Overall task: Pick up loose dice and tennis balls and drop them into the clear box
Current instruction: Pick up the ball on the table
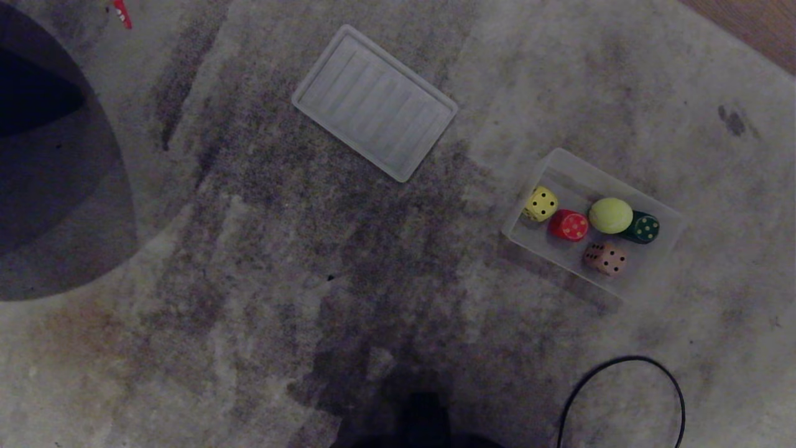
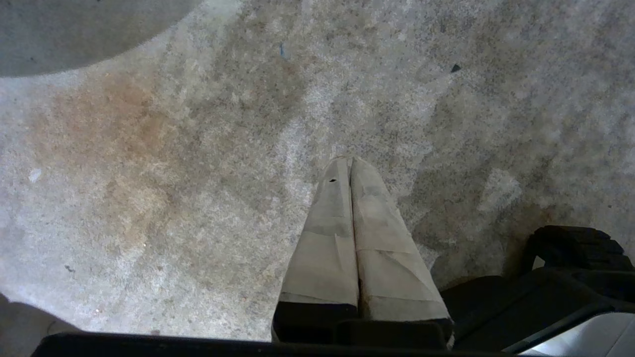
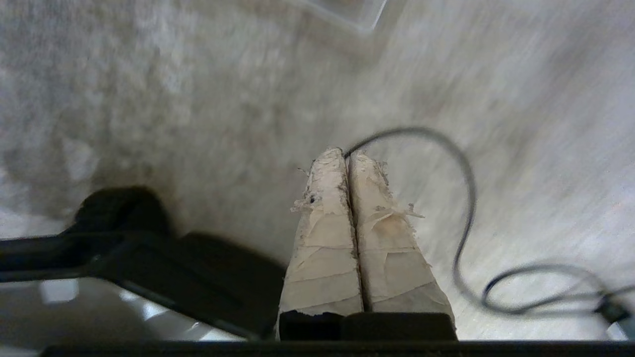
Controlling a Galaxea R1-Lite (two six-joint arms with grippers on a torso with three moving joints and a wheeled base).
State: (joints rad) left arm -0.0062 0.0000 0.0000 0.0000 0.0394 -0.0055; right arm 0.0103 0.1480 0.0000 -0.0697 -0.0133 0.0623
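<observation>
On the carpet at the right of the head view stands the clear box (image 1: 668, 227). Inside it lie a yellow die (image 1: 540, 204), a red die (image 1: 569, 224), a dark green die (image 1: 643, 228), a pinkish-brown die (image 1: 606, 258) and one tennis ball (image 1: 610, 215). A corner of the clear box (image 3: 347, 12) also shows in the right wrist view. My left gripper (image 2: 349, 161) is shut and empty over bare carpet. My right gripper (image 3: 346, 152) is shut and empty too, above the carpet near a black cable. Neither arm appears in the head view.
A flat ribbed translucent panel (image 1: 374, 102) lies on the carpet at the back centre. A black cable (image 1: 625, 373) loops on the carpet at the front right. A small red object (image 1: 121, 12) sits at the back left. A dark rounded shape (image 1: 56, 180) fills the left side.
</observation>
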